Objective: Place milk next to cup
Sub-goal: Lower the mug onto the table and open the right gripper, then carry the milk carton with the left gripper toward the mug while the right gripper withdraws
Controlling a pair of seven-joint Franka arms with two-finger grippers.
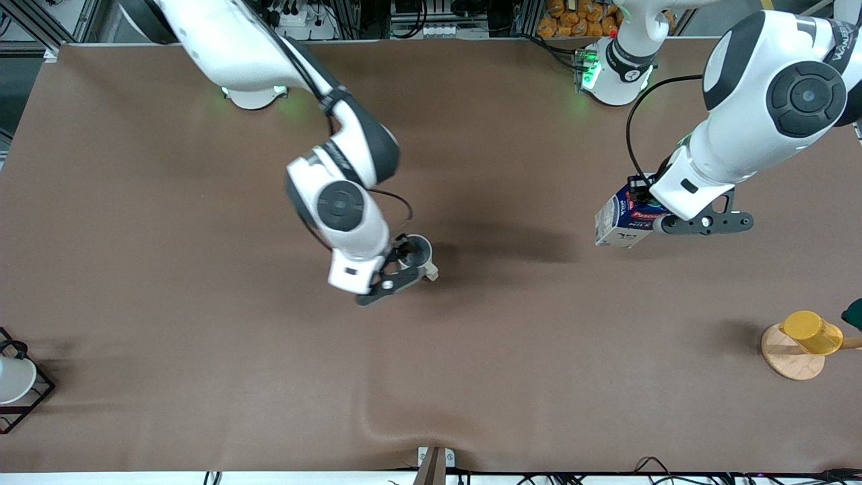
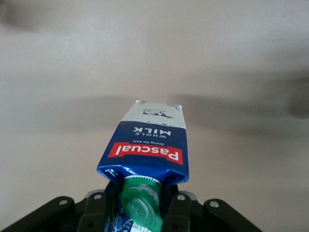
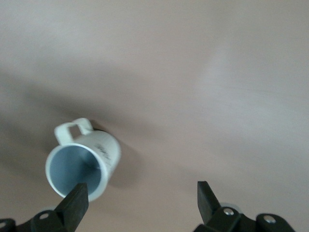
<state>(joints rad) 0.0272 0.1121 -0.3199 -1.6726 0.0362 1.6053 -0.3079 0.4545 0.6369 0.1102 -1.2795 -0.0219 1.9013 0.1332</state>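
The milk (image 1: 623,219), a dark-blue carton with a red label and green cap (image 2: 141,206), hangs tilted in my left gripper (image 1: 652,217), above the table toward the left arm's end. In the left wrist view the left gripper (image 2: 142,210) is shut on the carton's (image 2: 148,145) top by the cap. The cream-white cup (image 1: 419,250) stands upright on the table near the middle. My right gripper (image 1: 403,266) is open and empty just over and beside it. In the right wrist view the cup (image 3: 84,162) sits by one fingertip (image 3: 75,200) of the right gripper (image 3: 140,198).
A yellow cup (image 1: 811,332) lies on a round wooden stand (image 1: 788,360) at the left arm's end, near the front camera. A white cup in a black wire frame (image 1: 15,380) stands at the right arm's end. The brown cloth has a fold (image 1: 377,421) near the front edge.
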